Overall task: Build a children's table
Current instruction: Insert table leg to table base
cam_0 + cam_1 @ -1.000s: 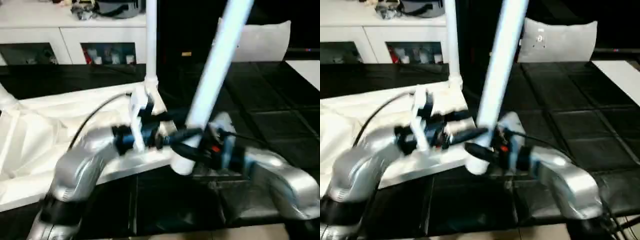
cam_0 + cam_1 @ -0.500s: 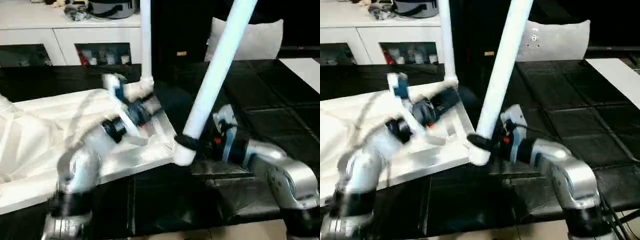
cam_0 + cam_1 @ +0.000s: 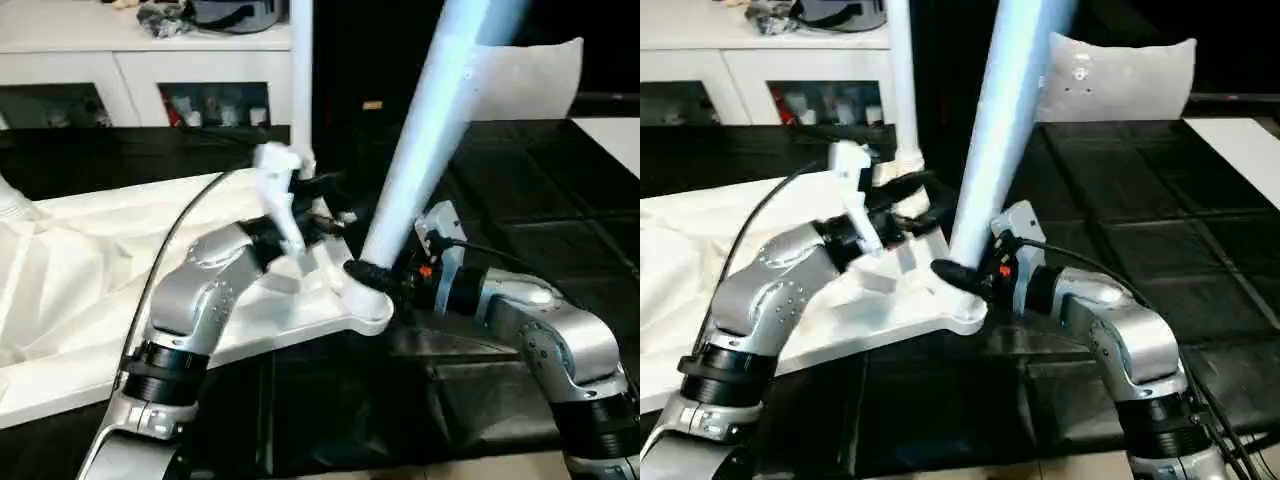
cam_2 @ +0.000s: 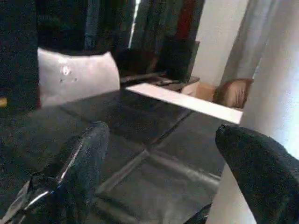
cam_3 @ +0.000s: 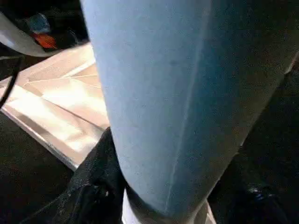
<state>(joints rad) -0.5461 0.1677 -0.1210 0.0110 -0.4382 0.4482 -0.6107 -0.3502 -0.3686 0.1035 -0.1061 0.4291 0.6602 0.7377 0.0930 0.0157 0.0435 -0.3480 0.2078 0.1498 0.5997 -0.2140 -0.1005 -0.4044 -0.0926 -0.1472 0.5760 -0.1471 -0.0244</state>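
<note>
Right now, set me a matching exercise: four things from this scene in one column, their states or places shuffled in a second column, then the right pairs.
Column one:
1. left gripper
2. right gripper
3. tabletop
4. grey cushion

Column two:
A. lies underside up on the black surface
B. shut on the leaning leg
C. stands at the far end of the black surface
D. open, beside the upright leg

Pairs: 1-D, 2-B, 3-A, 4-C
</note>
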